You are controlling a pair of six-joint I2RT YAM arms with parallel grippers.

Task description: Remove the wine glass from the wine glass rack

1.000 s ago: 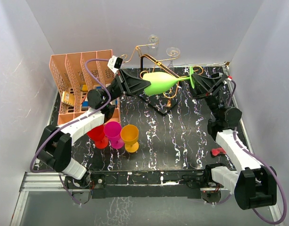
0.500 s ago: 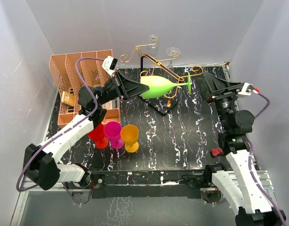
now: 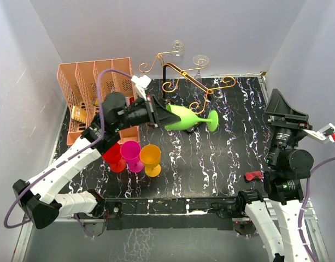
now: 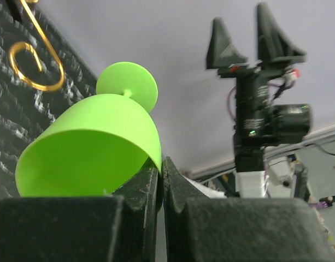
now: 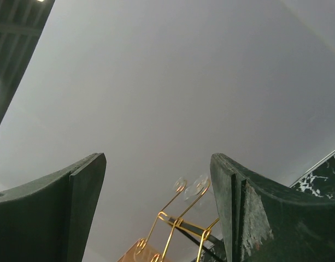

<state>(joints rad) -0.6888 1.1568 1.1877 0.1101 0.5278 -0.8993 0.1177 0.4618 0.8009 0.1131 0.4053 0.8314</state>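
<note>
The black marbled table fills the floor of the white-walled cell. At its far left corner stands a peach slotted file organiser. The wine glass rack stands at the far middle, gold scrolls spread from a black post, and two clear glasses hang from its farthest arms. The right gripper is raised near the table's right edge, well apart from the rack, with its jaws wide and nothing between them (its own camera sees only wall and the rack's top). The left gripper is clamped on the rim of the green wine glass, which lies on its side in the air in front of the rack, free of the gold arms, foot pointing right. Red, magenta and orange cups stand together near the left front.
</note>
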